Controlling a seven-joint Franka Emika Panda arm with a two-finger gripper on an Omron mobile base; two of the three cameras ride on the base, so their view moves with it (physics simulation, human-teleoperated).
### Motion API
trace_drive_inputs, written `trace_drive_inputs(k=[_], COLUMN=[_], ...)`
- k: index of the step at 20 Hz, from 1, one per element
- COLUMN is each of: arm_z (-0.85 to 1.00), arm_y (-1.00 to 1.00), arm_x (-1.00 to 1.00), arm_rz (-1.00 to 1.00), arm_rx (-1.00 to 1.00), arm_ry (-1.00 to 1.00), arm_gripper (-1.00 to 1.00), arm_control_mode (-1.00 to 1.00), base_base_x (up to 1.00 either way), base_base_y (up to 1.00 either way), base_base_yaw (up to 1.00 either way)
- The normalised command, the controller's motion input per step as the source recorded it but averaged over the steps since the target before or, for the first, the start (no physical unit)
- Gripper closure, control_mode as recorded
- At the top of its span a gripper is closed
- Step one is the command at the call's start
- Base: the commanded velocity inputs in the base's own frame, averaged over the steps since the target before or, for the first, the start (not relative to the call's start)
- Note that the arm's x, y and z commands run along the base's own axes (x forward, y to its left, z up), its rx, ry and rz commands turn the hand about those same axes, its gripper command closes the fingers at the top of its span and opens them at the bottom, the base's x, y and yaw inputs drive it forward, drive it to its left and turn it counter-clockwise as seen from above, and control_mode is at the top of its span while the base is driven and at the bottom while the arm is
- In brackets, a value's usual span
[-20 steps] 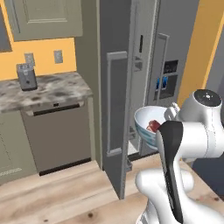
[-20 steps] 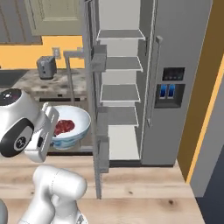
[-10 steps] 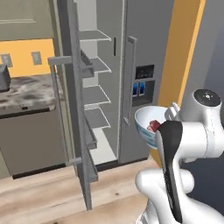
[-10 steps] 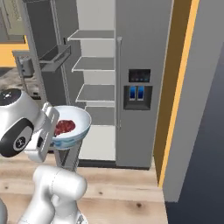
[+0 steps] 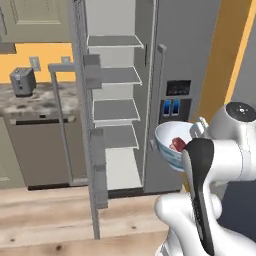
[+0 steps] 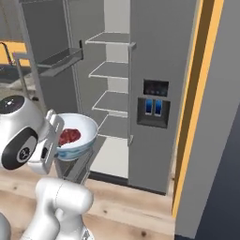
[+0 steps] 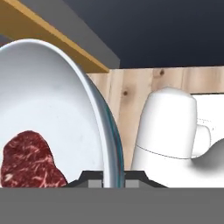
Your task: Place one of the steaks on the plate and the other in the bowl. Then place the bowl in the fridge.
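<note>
Gripper (image 7: pixel 113 176), pinched on the bowl (image 5: pixel 167 142) rim with steak (image 6: pixel 69 136) inside; open fridge (image 5: pixel 120 110) shelves lie left of centre.

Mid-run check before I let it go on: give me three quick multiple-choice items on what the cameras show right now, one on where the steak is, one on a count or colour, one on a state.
1. Where is the steak?
A. On the floor
B. Inside the bowl
C. On a fridge shelf

2. How many steaks lie in the bowl?
A. One
B. Two
C. None

3. What is the state of the fridge's left door?
A. Shut
B. Removed
C. Swung open

Answers:
1. B: the red steak rests on the white inside of the bowl, which the gripper pinches by its rim.
2. A: the right base view shows a single red slab in the bowl.
3. C: the fridge has its left door swung out, so the pale shelves show.
</note>
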Motion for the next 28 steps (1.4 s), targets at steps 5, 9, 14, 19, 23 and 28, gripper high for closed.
trace_drive_inputs(k=[5, 9, 14, 19, 23, 28], arm_z=[0.0, 0.0, 0.0, 0.0, 0.0, 0.0], arm_y=[0.0, 0.0, 0.0, 0.0, 0.0, 0.0], arm_x=[0.0, 0.0, 0.0, 0.0, 0.0, 0.0], arm_rz=[0.0, 0.0, 0.0, 0.0, 0.0, 0.0], arm_rx=[0.0, 0.0, 0.0, 0.0, 0.0, 0.0], arm_ry=[0.0, 0.0, 0.0, 0.0, 0.0, 0.0], arm_gripper=[1.0, 1.0, 1.0, 1.0, 1.0, 1.0], arm_control_mode=[1.0, 1.0, 1.0, 1.0, 1.0, 1.0], base_base_x=[0.84, 0.62, 0.57, 0.54, 0.88, 0.51], base_base_y=[-0.35, -0.56, -0.06, 0.01, 0.0, 0.06], base_base_yaw=[0.37, 0.31, 0.13, 0.04, 0.03, 0.06])
